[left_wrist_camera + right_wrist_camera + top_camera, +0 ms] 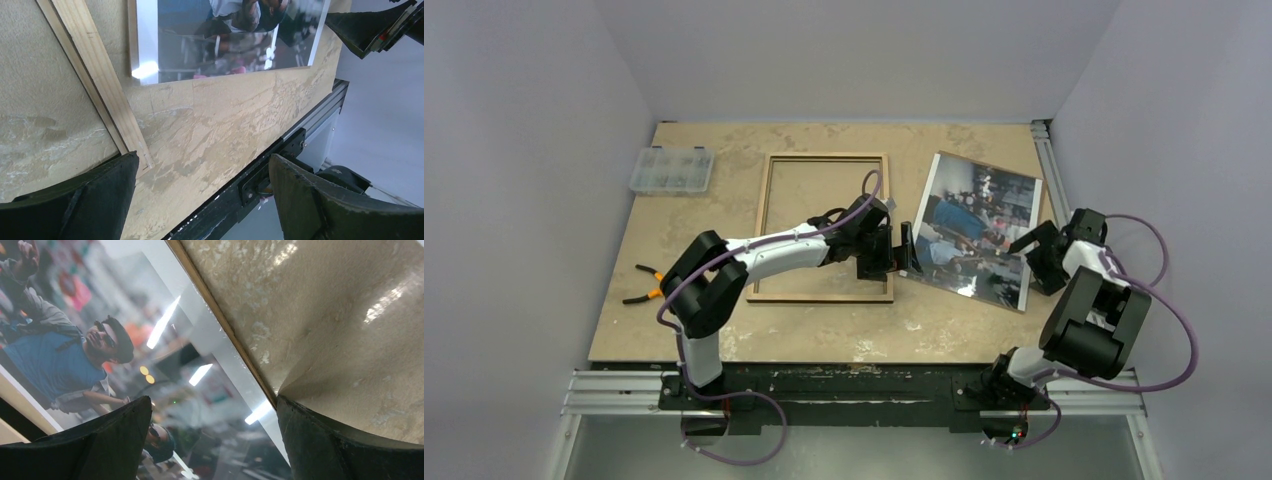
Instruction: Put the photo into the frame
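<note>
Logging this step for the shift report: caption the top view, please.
Open left gripper sits between the frame and the tilted photo; open right gripper is at the photo's opposite edge.

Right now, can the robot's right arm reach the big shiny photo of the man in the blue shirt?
Probably yes. The right gripper, jaws open, hovers at the edge of the large glossy colour photo, and nothing sits between them or on top of it.

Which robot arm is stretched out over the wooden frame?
The left arm: it lies across the frame, left end effector open at the photo's left edge. The right end effector sits by the photo's right edge, away from the frame.
</note>
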`<state>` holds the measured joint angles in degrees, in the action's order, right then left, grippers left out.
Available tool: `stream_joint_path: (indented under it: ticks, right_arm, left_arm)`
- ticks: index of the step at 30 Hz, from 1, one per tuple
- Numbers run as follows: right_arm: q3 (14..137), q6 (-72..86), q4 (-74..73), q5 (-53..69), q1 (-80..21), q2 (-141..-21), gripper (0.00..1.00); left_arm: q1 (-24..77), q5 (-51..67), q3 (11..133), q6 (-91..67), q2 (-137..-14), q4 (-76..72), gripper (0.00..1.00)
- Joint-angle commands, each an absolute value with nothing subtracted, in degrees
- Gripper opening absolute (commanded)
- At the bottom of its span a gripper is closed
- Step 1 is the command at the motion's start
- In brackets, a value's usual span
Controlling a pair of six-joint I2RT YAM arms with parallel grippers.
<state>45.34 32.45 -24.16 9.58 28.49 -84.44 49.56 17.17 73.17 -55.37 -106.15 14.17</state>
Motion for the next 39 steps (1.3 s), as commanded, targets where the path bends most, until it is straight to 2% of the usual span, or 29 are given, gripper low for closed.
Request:
stream_joint_path:
  ticks: [1, 13, 23, 33, 39]
  right_arm:
    - [42.97, 32.69, -23.45, 14.08, 27.15, -83.31, 0.93]
    - [44.65, 30.61, -24.93, 12.68, 25.75, -81.58, 0.92]
    - [45.88, 30.86, -26.83, 5.18, 25.75, -75.33, 0.9]
    - [45.63, 31.69, -27.01, -1.85, 25.75, -77.43, 0.9]
    - [45.53, 31.75, -26.64, -1.57, 25.77, -81.93, 0.9]
  left_arm:
    - [49.37, 17.7, 72.73, -56.07, -103.38, 10.83, 0.99]
    - [49.22, 19.37, 75.7, -55.12, -107.43, 7.03, 0.99]
    - [48.77, 17.75, 81.16, -53.99, -112.41, 6.8, 0.98]
    - [48.41, 4.13, 105.94, -44.59, -123.91, 30.92, 0.98]
    - [47.79, 1.16, 114.24, -43.88, -130.77, 36.64, 0.98]
